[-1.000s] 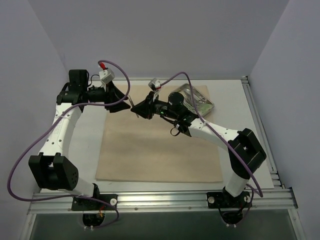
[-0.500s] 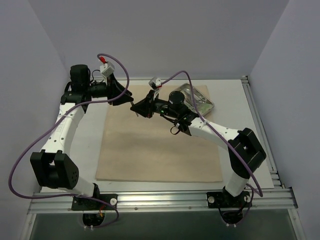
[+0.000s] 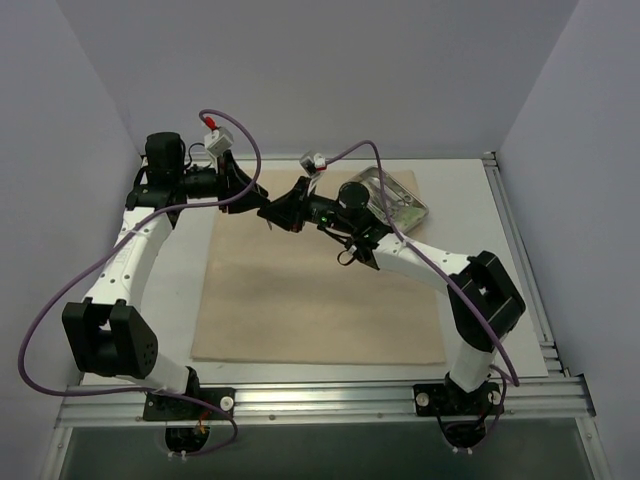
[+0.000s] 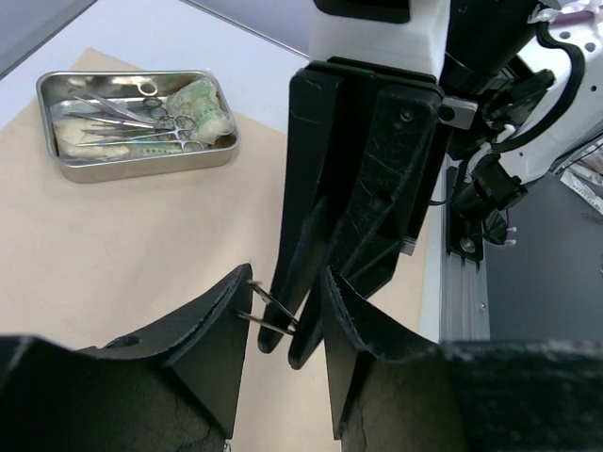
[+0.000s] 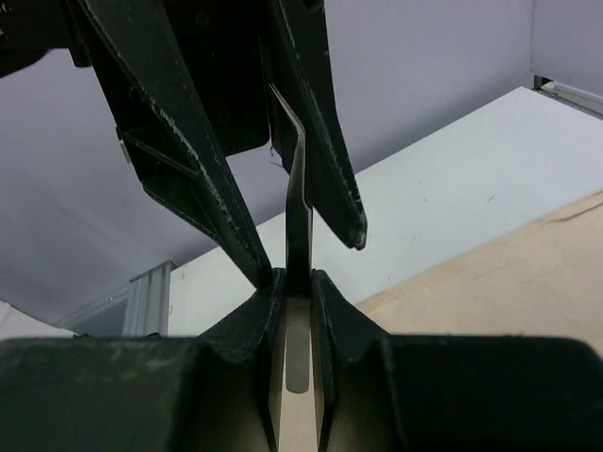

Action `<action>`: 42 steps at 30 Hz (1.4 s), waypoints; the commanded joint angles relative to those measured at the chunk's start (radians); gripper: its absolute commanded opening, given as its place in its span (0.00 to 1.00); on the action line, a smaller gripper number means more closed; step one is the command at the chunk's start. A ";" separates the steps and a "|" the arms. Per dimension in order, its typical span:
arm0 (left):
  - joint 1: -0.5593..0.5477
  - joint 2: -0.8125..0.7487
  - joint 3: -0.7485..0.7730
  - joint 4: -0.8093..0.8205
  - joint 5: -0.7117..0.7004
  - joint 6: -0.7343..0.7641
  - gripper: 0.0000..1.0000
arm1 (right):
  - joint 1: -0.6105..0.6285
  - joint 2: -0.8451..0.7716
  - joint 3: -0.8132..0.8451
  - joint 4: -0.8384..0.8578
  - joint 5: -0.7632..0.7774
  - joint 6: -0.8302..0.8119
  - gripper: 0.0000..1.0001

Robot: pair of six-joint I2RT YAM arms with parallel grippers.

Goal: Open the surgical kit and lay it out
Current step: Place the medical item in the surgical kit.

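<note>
Both arms reach inward, tips meeting above the cloth. Right gripper clamps thin steel tweezers. Left gripper jaws apart, flanking their far end. Tray behind right gripper.

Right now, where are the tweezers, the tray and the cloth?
tweezers (image 5: 300, 202): right wrist view, on the middle of its blade.
tray (image 4: 141, 165): left wrist view, on its near wall.
cloth (image 3: 320, 300): top external view, on its bare middle.

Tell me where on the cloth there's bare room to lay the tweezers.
The cloth is bare across its whole near half. Crowded: the far right corner holding the tray, and far left, where the left gripper and right gripper meet at the tweezers.
</note>
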 commanded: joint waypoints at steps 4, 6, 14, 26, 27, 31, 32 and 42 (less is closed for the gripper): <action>-0.005 -0.023 0.008 0.043 0.050 -0.030 0.42 | -0.034 0.026 0.041 0.209 -0.029 0.113 0.00; -0.006 -0.023 0.008 0.063 0.052 -0.044 0.35 | -0.034 0.035 0.041 0.223 -0.032 0.122 0.00; -0.005 -0.020 -0.004 0.093 0.027 -0.119 0.02 | -0.043 0.060 0.045 0.225 -0.040 0.145 0.00; -0.008 0.002 -0.001 -0.112 -0.456 -0.252 0.02 | 0.061 -0.071 0.027 -0.226 0.438 -0.125 0.48; -0.008 0.002 -0.004 -0.114 -0.470 -0.264 0.02 | 0.105 -0.075 0.037 -0.272 0.527 -0.184 0.48; -0.011 -0.011 -0.012 -0.112 -0.525 -0.344 0.02 | 0.200 -0.062 0.117 -0.425 0.685 -0.289 0.45; -0.012 -0.015 -0.018 -0.109 -0.559 -0.355 0.02 | 0.216 -0.049 0.131 -0.447 0.722 -0.298 0.43; -0.018 -0.004 -0.035 -0.106 -0.551 -0.407 0.02 | 0.236 0.058 0.304 -0.628 0.849 -0.289 0.29</action>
